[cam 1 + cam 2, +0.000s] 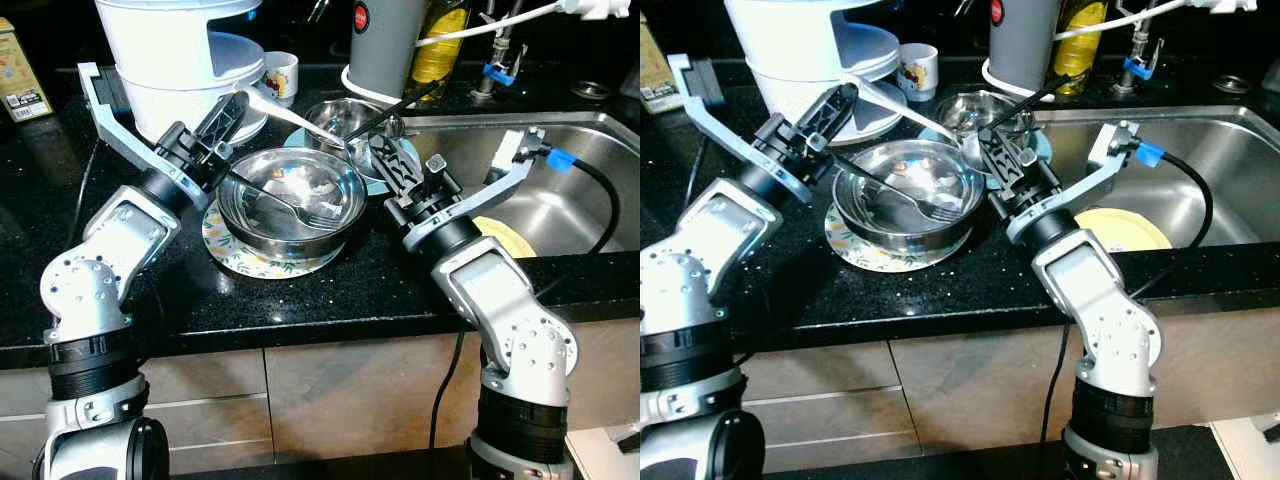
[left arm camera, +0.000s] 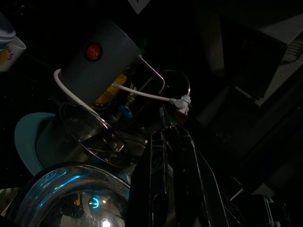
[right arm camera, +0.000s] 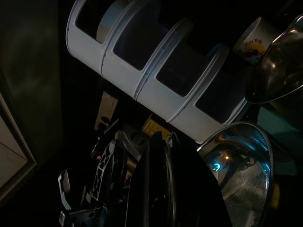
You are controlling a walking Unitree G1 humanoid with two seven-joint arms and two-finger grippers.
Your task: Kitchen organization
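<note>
A large steel bowl [image 1: 262, 222] sits on a patterned plate [image 1: 226, 252] on the black counter, with a fork [image 1: 292, 207] lying in it. Behind it a smaller steel bowl [image 1: 338, 112] rests on a teal plate [image 1: 411, 152]. My left gripper [image 1: 238, 103] is shut above the big bowl's far left rim, its tips touching the broad end of a white spoon [image 1: 300, 122] that slants toward the small bowl. My right gripper [image 1: 372, 145] is shut at the big bowl's far right rim, beside a thin black stick [image 1: 405, 103]. Whether either gripper pinches something is unclear.
A white stacked container [image 1: 170, 55] and a mug [image 1: 281, 72] stand at the back left. A grey kettle [image 1: 385, 45] and an oil bottle [image 1: 441, 40] stand behind the bowls. The steel sink [image 1: 570, 205] on the right holds a yellow plate [image 1: 512, 236].
</note>
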